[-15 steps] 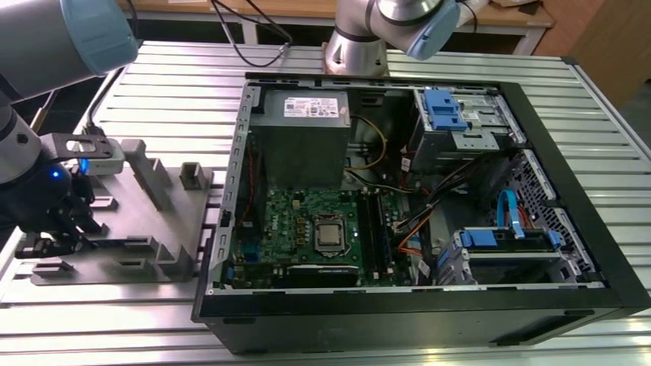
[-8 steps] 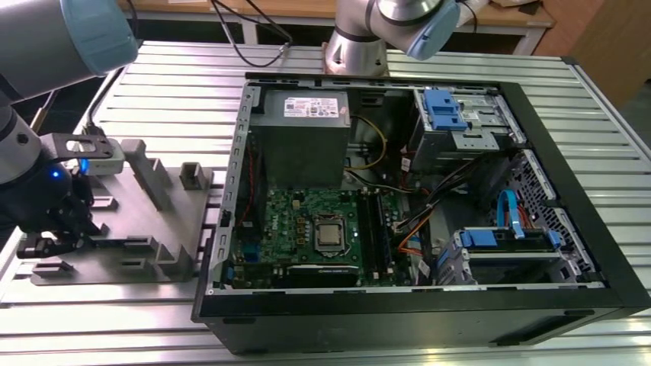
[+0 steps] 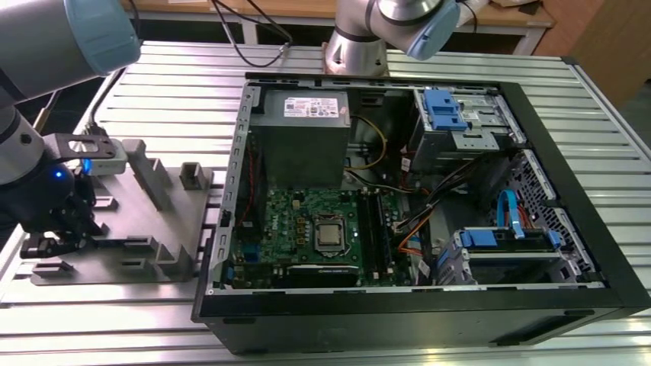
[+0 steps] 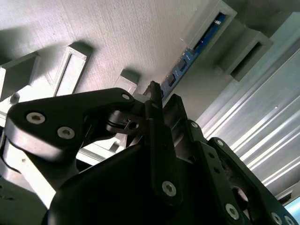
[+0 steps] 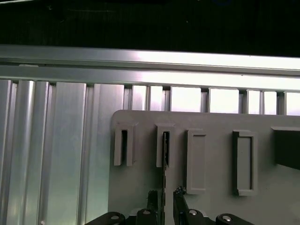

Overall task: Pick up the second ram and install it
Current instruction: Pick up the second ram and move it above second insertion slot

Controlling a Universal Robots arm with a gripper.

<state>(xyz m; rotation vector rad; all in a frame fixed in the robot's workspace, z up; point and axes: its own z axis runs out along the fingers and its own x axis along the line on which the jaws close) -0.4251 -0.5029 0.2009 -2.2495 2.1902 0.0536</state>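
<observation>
The second ram [image 5: 165, 150] stands edge-on in a raised holder of the grey plastic block [image 5: 213, 187]. In the second wrist view the ram [image 4: 201, 40] shows as a blue-dark strip running from that holder down between my fingers. My gripper [image 5: 167, 196] straddles the strip's near end, one finger [image 5: 154, 206] against it and a narrow dark gap left on the other side; it is mostly shut. In the exterior view my gripper [image 3: 46, 242] hangs low over the block [image 3: 152, 229] at the exterior view's left. The motherboard's long slots [image 3: 379, 229] lie inside the open case.
The open computer case [image 3: 569, 191] fills the middle of the slatted metal table [image 3: 163, 69], its wall standing between the block and the motherboard [image 3: 305, 229]. Other raised holders [image 5: 243, 161] stand beside the ram's. A second arm's base [image 3: 356, 46] rises behind the case.
</observation>
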